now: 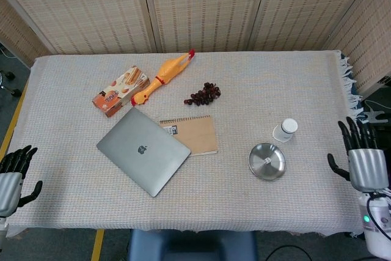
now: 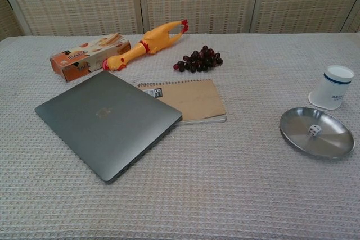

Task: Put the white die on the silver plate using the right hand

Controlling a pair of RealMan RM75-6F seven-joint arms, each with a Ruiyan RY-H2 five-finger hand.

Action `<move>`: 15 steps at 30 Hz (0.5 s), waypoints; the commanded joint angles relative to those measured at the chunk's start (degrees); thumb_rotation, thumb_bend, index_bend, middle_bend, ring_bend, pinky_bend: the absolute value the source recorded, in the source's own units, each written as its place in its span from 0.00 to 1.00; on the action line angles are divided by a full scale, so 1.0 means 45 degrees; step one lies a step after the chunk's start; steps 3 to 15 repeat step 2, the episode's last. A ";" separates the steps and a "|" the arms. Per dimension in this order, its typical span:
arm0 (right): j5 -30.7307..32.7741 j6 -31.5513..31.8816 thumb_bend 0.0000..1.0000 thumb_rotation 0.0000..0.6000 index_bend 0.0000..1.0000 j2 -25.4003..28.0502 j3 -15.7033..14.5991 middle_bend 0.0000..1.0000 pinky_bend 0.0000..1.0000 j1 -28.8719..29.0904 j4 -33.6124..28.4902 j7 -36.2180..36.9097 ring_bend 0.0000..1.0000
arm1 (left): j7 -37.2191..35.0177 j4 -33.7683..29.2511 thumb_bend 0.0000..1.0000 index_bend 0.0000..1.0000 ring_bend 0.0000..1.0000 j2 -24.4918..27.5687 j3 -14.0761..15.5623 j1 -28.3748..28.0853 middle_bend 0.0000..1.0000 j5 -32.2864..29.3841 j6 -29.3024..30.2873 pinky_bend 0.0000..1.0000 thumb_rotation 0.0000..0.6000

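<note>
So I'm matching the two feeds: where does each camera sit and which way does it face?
Head view: high, looking steeply down on the table; left hand and right hand show at the near corners.
Chest view: low at the near edge, looking across toward the screens; no hand shows.
Shared: silver plate holding the white die, laptop.

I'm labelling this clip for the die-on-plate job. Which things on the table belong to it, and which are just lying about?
Belongs to the job:
white die, lying in the silver plate
right hand

Just lying about:
laptop
notebook
grapes
rubber chicken
snack box
white cup
</note>
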 commanded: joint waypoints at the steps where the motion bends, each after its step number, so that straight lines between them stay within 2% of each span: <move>1: -0.0918 0.0812 0.29 0.74 0.00 0.0514 -0.0401 0.00 0.00 -0.1279 -0.0637 0.1108 0.00 | -0.0022 -0.0050 0.41 0.00 0.00 0.0035 0.0002 0.0024 0.00 0.0035 0.0025 0.06 1.00; 15: -0.0987 0.0737 0.29 0.74 0.00 0.0504 -0.0404 0.00 0.00 -0.1262 -0.0631 0.1054 0.00 | 0.0002 -0.0066 0.41 0.00 0.00 0.0040 0.0025 0.0027 0.00 0.0063 0.0015 0.06 1.00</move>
